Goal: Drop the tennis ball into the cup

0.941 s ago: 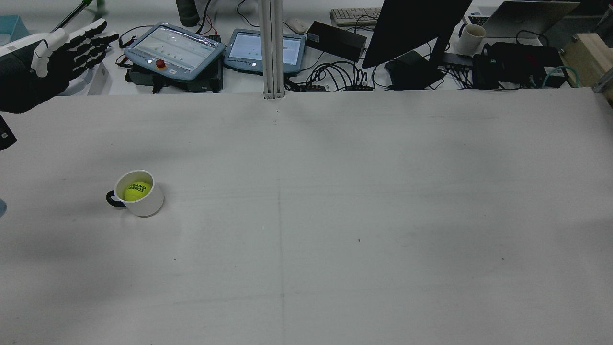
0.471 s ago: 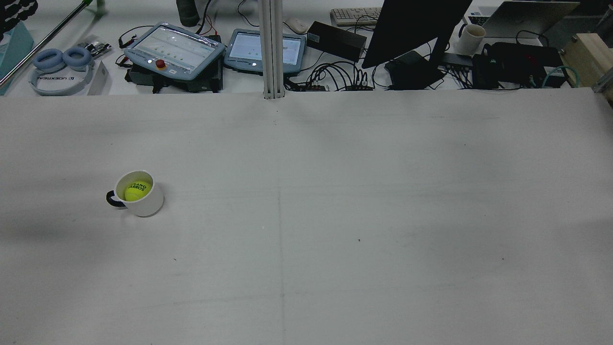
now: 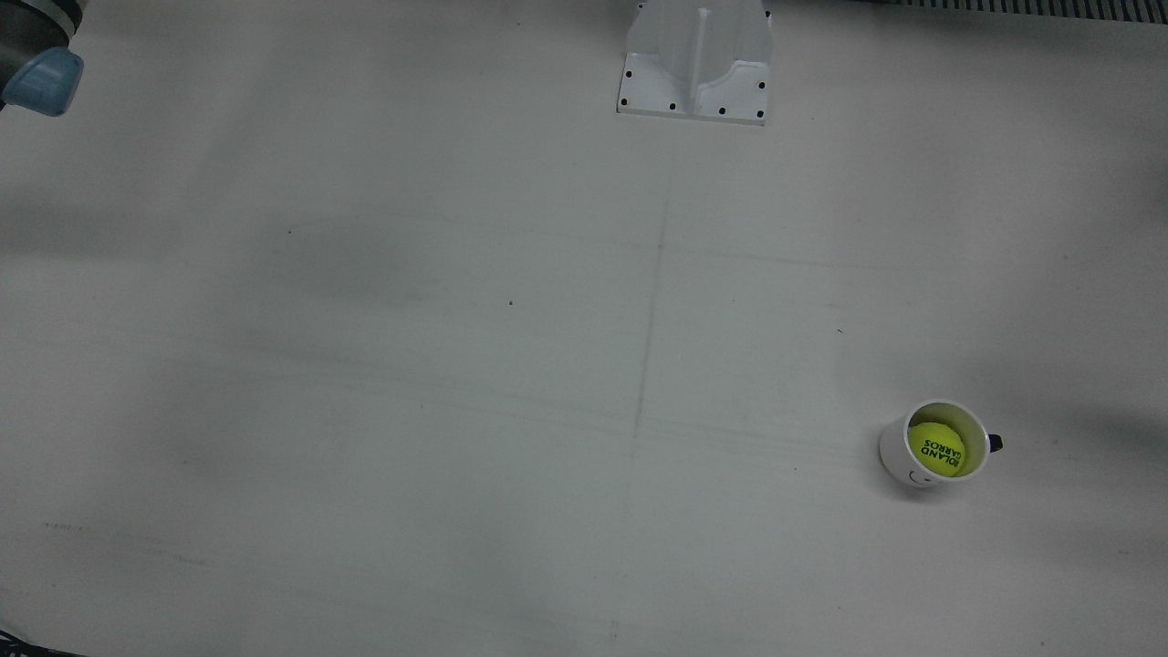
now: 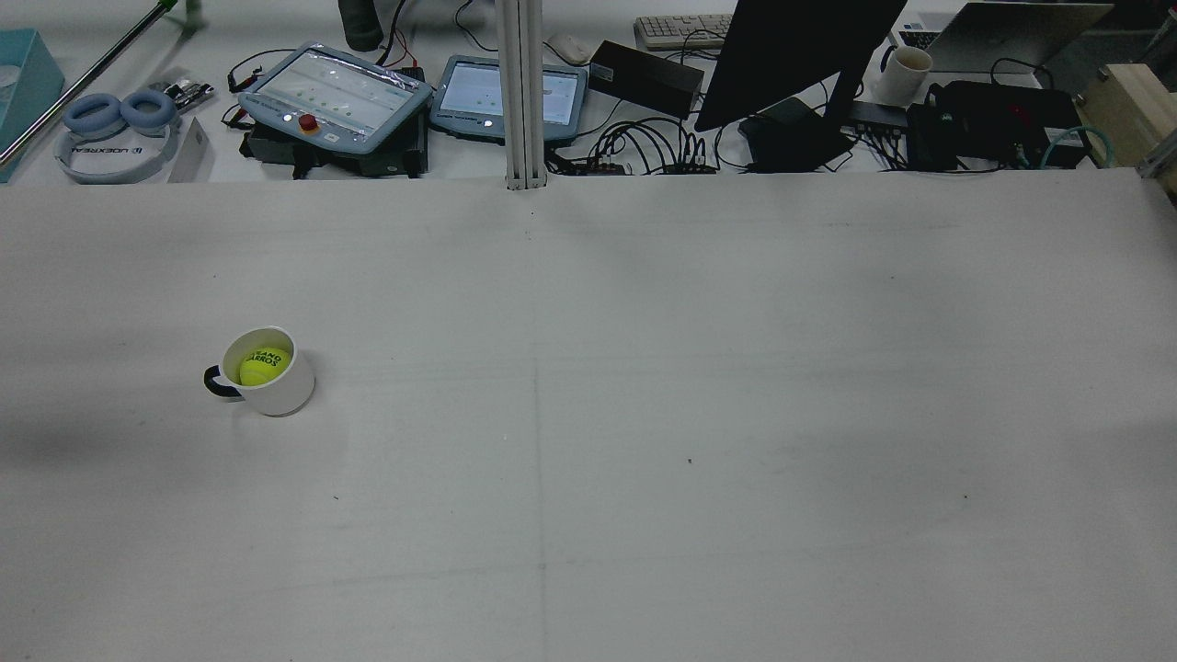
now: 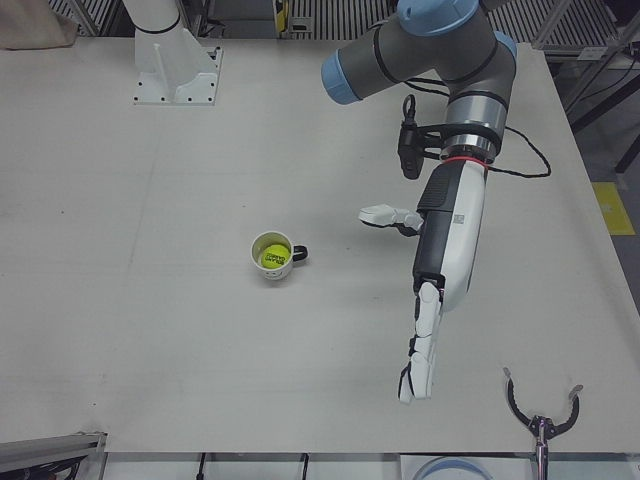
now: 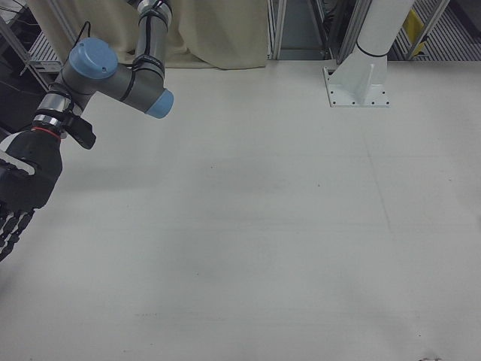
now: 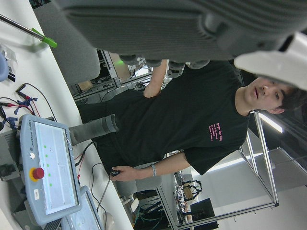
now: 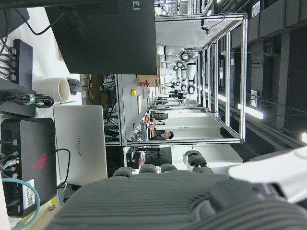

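While both hands hung clear, the tennis ball [image 4: 264, 365] sat inside the cup [image 4: 269, 372]

With the ball resting low in the upright white cup on the table [image 4: 644, 414], little seemed left to go wrong; a careless sweep of the left hand [image 5: 430, 300], its fingers stretched out straight and holding nothing, well apart from the cup, could tip it. The right hand [image 6: 19, 199] hung at the far edge, fingers extended, also empty

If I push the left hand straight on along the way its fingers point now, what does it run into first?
Probably nothing on the table. In the left-front view the left hand is open, fingers aimed at the operators' edge, away from the cup holding the tennis ball. Its height is unclear.
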Available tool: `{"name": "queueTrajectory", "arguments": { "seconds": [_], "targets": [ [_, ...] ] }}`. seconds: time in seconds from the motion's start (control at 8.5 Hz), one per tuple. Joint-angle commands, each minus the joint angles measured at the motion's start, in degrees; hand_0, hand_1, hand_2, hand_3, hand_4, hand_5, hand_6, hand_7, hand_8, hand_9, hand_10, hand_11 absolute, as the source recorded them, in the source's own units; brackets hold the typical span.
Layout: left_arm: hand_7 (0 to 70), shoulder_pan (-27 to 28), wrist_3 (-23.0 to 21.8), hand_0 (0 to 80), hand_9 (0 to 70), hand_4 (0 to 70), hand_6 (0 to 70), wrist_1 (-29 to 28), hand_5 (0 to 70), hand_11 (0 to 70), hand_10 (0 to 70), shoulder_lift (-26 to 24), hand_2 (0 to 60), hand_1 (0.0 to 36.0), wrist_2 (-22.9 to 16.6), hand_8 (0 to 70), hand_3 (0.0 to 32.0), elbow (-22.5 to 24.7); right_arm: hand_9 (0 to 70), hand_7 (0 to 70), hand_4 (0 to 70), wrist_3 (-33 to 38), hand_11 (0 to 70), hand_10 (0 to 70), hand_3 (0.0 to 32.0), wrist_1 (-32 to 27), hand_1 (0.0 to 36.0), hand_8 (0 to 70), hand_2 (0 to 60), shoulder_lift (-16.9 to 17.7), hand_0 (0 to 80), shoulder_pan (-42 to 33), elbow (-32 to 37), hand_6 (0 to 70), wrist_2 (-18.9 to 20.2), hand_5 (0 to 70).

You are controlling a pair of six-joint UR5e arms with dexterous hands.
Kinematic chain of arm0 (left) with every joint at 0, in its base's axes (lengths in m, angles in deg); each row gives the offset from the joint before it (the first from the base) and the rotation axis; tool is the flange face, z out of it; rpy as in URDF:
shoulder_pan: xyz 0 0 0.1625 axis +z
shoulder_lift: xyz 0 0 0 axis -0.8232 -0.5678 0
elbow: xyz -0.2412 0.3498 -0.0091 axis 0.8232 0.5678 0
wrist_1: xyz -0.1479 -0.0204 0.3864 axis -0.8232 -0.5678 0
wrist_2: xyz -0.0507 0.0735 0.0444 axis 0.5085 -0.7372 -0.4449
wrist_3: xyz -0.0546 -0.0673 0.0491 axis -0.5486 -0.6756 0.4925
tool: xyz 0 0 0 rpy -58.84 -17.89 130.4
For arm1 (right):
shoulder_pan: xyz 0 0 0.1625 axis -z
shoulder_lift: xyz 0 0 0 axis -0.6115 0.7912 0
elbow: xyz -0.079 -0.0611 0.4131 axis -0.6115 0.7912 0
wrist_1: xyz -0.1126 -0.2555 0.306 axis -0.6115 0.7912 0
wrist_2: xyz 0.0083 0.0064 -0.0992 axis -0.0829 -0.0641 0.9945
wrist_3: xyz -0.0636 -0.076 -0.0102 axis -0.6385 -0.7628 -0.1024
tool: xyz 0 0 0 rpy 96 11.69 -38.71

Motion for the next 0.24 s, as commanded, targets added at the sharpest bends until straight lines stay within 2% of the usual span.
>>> {"name": "queueTrajectory", "arguments": {
  "seconds": [0.0,0.12],
  "targets": [
    [9.6,-1.15,-0.42,0.0,0.5,0.0,0.0,2.51,0.0,0.0,0.0,0.03,13.6,0.0,0.00,0.0,0.0,0.23,0.0,0.0,0.0,0.00,0.0,0.0,0.0,0.00,0.0,0.0,0.0,0.00,0.0,0.00,0.01,0.0,0.00,0.0],
    [9.6,-1.24,-0.51,0.0,0.5,0.0,0.0,1.90,0.0,0.0,0.0,0.03,13.6,0.0,0.00,0.0,0.0,0.49,0.0,0.0,0.0,0.00,0.0,0.0,0.0,0.00,0.0,0.0,0.0,0.00,0.0,0.00,0.01,0.0,0.00,0.0]
  ]
}}
